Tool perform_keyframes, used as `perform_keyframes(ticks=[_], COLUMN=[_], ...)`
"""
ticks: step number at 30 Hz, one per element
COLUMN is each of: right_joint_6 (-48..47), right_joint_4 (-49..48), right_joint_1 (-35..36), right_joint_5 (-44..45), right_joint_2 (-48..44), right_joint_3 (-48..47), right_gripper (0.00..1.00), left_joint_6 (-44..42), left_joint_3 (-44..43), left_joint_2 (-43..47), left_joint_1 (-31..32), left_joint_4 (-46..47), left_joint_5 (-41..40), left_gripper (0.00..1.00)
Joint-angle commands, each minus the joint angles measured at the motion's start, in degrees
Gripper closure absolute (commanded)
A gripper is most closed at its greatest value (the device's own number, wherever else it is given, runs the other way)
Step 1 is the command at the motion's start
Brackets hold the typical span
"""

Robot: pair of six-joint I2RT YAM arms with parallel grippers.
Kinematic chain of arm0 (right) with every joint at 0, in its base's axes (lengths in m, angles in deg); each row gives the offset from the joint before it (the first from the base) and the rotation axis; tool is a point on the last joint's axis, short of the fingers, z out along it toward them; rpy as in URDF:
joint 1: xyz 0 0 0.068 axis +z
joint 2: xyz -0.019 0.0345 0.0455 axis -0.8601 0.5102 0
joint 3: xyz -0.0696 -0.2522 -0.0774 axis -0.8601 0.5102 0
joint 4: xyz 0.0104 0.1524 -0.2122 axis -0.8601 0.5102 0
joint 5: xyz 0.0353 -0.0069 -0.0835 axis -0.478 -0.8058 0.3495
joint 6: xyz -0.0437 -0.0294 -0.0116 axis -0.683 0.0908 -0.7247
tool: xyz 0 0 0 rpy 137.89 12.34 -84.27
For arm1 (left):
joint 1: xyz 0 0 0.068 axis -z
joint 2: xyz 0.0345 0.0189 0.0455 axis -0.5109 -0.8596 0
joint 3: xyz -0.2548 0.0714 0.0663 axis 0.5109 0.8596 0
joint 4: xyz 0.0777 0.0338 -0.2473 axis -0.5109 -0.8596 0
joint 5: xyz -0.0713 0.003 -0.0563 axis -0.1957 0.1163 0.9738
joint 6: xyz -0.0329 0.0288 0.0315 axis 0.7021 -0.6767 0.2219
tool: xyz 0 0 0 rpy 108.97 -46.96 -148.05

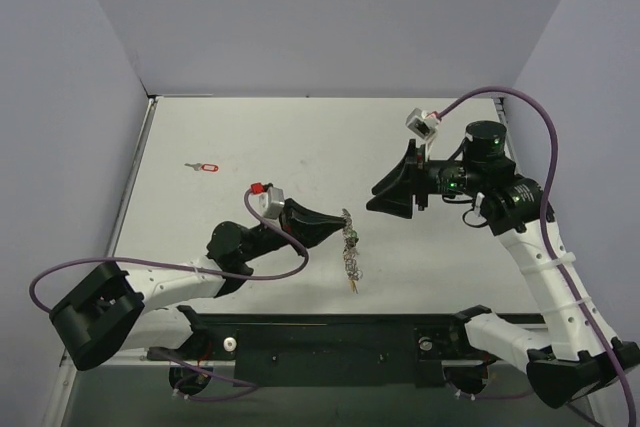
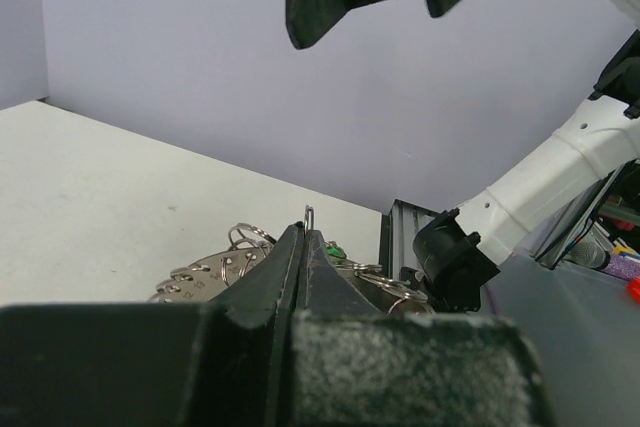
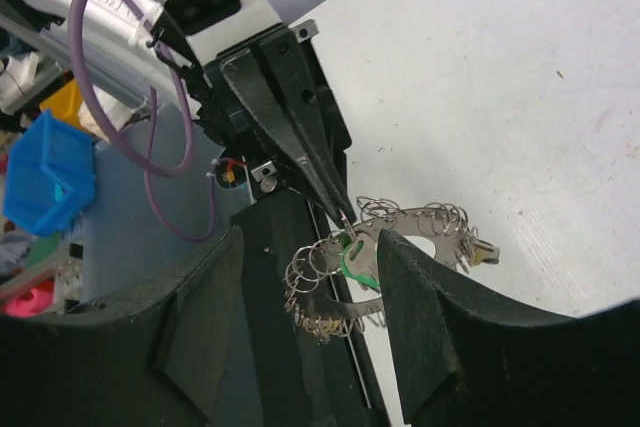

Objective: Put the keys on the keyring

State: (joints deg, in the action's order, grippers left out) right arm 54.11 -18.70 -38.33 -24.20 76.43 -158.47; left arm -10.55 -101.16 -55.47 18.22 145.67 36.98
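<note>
The left gripper (image 1: 338,225) is pinched tight on the rim of the keyring (image 3: 425,225). A thin bit of wire sticks up between its closed tips in its own wrist view. The keyring is held on edge above the near middle of the table (image 1: 260,127), with small wire loops (image 3: 318,292) bunched along its lacy rim and its yellow piece (image 1: 355,288) at the low end. That end hangs clear of the table.

The green key (image 3: 355,259) sits against the keyring among the loops, just beside the left gripper's tips. Whether it is threaded on cannot be told.

The right gripper (image 1: 383,197) hangs just to the right of the keyring and a little farther back. Its jaws are partly open with nothing between them, and the keyring and green key show through the gap.

The red key (image 1: 205,166) lies flat on the table far to the left, well apart from both grippers.

Off the table, a blue bin (image 3: 45,172) shows in the right wrist view. Its inside is turned away, so its contents cannot be told.
</note>
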Motion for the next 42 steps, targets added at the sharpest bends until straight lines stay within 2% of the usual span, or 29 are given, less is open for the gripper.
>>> perform_keyframes(ticks=[1, 3, 4, 5, 6, 7, 8, 11, 15, 18, 21, 31, 42], right_joint_6=[5.25, 1.84, -8.1, -13.59, -23.22, -26.45, -31.53, -37.71, -35.98, -35.62, -32.73, -25.52, -20.15], right_joint_4=[0.47, 5.44, 10.96, 22.33, 26.36, 33.45, 37.0, 38.53, 32.21, 29.75, 27.11, 20.25, 15.5], right_joint_1=[-6.21, -8.32, -8.69, -8.78, -8.6, -8.25, -8.34, -6.77, 0.35, 0.89, 2.47, 3.44, 3.35], right_joint_5=[-5.3, -1.89, 0.49, 5.82, 8.31, 12.42, 12.29, 7.11, 9.03, 7.46, 6.31, 4.38, 0.95], right_joint_2=[0.46, 1.24, 2.64, 3.7, 5.45, 7.99, 8.97, 8.99, 7.05, 7.22, 8.01, 11.27, 11.71], right_joint_3=[-2.12, -3.77, -5.18, -9.11, -10.72, -14.13, -15.29, -14.08, -9.17, -7.4, -6.78, -9.77, -6.25], right_gripper=[0.49, 0.5, 0.5, 0.49, 0.49, 0.49, 0.49, 0.48, 0.54, 0.64, 0.68, 0.68, 0.72], left_joint_6=[-0.32, -0.5, -0.67, -0.59, -0.5, -0.59, -0.5, -0.41, -0.33, -0.5, -0.33, 2.4, 2.66], left_joint_3=[-3.54, -3.71, -3.8, -3.89, -3.98, -4.07, -4.15, -4.33, -4.77, -5.47, -6.26, -7.32, -7.06], left_joint_2=[-0.55, -0.99, -1.08, -1.43, -1.52, -1.79, -1.96, -2.49, -2.84, -3.37, -4.51, -6.8, -5.39], left_joint_1=[1.5, 2.03, 2.11, 2.12, 2.2, 2.2, 2.29, 2.64, 3.35, 3.96, 4.57, 5.54, 5.9], left_joint_4=[14.6, 14.6, 14.6, 14.6, 14.69, 14.78, 14.95, 14.96, 15.13, 15.22, 16.97, 21.98, 22.78], left_joint_5=[-3.61, -5.63, -6.77, -7.39, -8.18, -8.54, -9.32, -11.17, -12.67, -13.11, -13.37, -13.9, -14.52], left_gripper=[1.0, 1.0, 1.0, 1.0, 1.0, 1.0, 1.0, 1.0, 1.0, 1.0, 1.0, 1.0, 1.0])
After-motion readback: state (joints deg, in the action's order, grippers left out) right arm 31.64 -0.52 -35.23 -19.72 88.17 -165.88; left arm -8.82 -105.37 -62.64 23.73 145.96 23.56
